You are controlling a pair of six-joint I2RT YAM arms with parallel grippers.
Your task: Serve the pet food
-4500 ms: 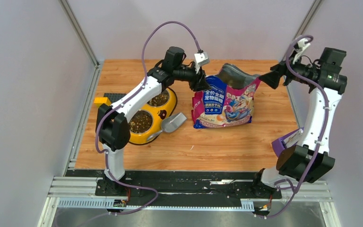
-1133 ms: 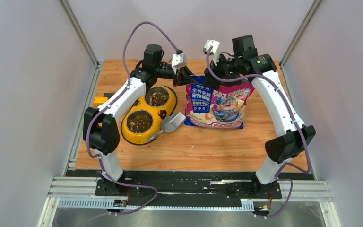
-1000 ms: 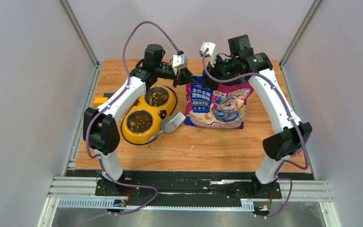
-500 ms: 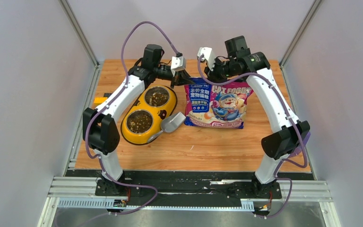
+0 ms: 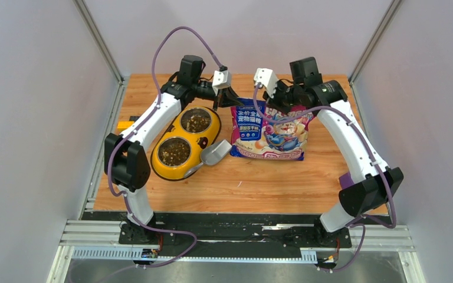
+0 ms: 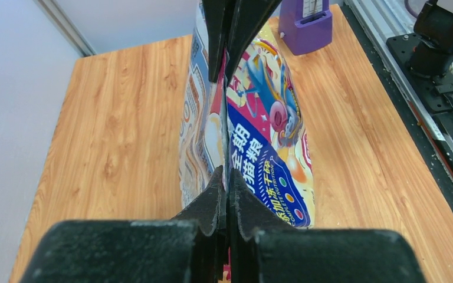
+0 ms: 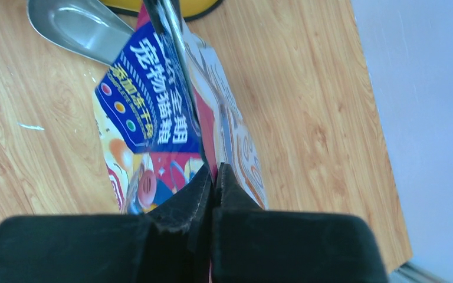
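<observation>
bag (image 5: 271, 132) on wooden tabletop (image 5: 259, 183), grey walls (image 5: 35, 118)

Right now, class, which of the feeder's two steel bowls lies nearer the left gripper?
The far bowl, at the yellow feeder's back end, close beside the left gripper; the other bowl sits at the near end, farther off.

My left gripper (image 5: 227, 101) and right gripper (image 5: 273, 100) are each pinched on the top edge of the cat food bag (image 5: 269, 132), and both arms arch over the far half, closing that span. On the left, the yellow double-bowl feeder (image 5: 179, 172) and grey scoop (image 5: 214, 153) crowd the bag, with the scoop just beside its near corner. The table (image 5: 242, 186) nearer me is mostly bare wood, as is the stretch to the right of the bag, with a purple box at the near right.
</observation>
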